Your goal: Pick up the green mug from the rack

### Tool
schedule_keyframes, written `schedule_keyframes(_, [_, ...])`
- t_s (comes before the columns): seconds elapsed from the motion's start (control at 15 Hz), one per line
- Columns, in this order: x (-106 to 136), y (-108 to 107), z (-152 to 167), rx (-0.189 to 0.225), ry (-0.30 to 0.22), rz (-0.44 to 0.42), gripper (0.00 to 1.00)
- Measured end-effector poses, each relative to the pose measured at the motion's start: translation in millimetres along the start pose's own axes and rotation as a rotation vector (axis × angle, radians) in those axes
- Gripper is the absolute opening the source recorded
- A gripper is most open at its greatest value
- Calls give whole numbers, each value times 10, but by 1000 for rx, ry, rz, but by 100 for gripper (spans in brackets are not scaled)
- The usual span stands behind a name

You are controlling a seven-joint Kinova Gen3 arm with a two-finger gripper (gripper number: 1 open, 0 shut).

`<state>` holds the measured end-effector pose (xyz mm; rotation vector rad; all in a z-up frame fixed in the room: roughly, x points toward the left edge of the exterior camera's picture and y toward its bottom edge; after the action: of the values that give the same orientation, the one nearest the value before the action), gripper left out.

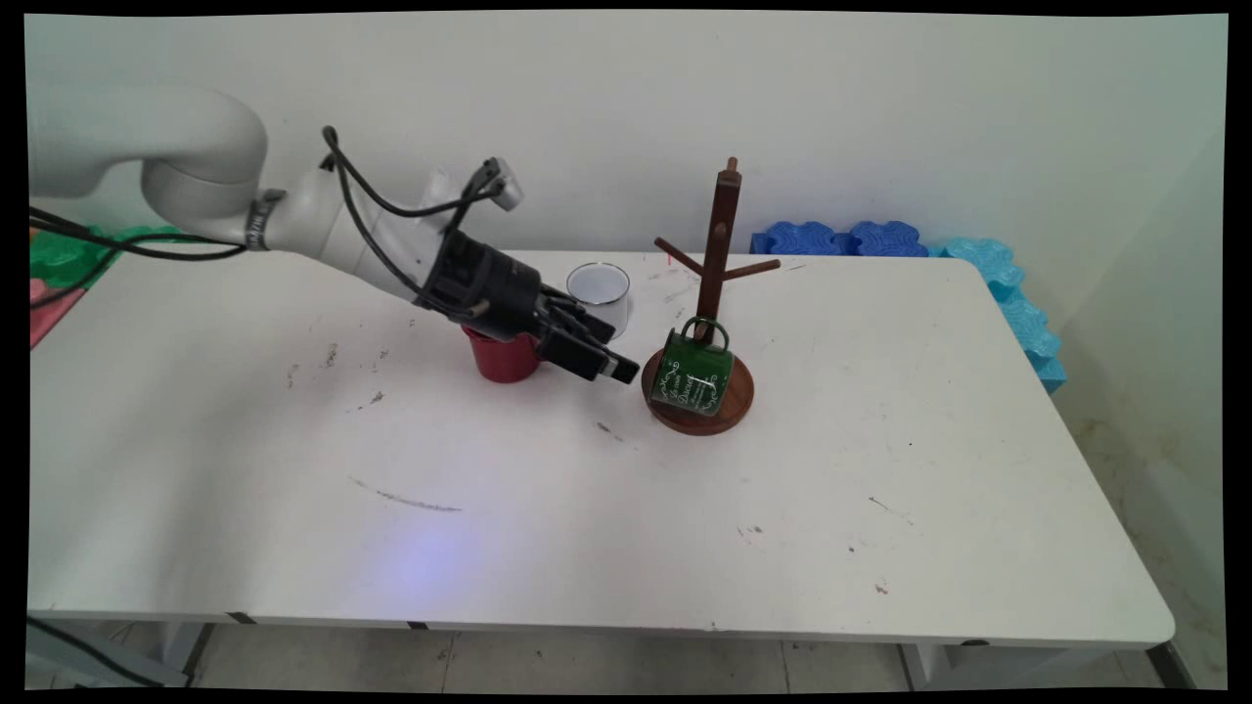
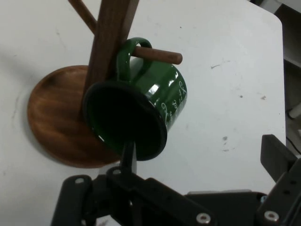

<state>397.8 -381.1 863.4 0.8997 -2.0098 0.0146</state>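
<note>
The green mug (image 2: 141,113) is hanging by its handle on the mug tree's (image 1: 719,244) lowest peg. The gripper (image 1: 611,364) is spreading wide beside it, holding nothing.

We see white rounded arm (image 1: 196,156) | looping black cables (image 1: 362,210) | black gripper (image 1: 614,364) | silver screws (image 2: 203,218) on linkage

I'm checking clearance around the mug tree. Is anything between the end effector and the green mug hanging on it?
Nothing visible. The end effector sits just left of the green mug hanging on the tree's low peg. The red cup and white mug are behind it.
</note>
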Motion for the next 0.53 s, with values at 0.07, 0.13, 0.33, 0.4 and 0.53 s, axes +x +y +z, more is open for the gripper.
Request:
schedule_keyframes(0.07, [-8, -9, 53, -7, -1, 1, 100])
schedule_keyframes(0.13, [-16, -16, 98, -12, -3, 1, 100])
schedule_keyframes(0.33, [-34, -39, 242, -28, -6, 4, 100])
schedule_keyframes(0.4, [-39, -46, 290, -33, -6, 4, 100])
schedule_keyframes(0.53, [-47, -55, 376, -43, -8, 8, 100])
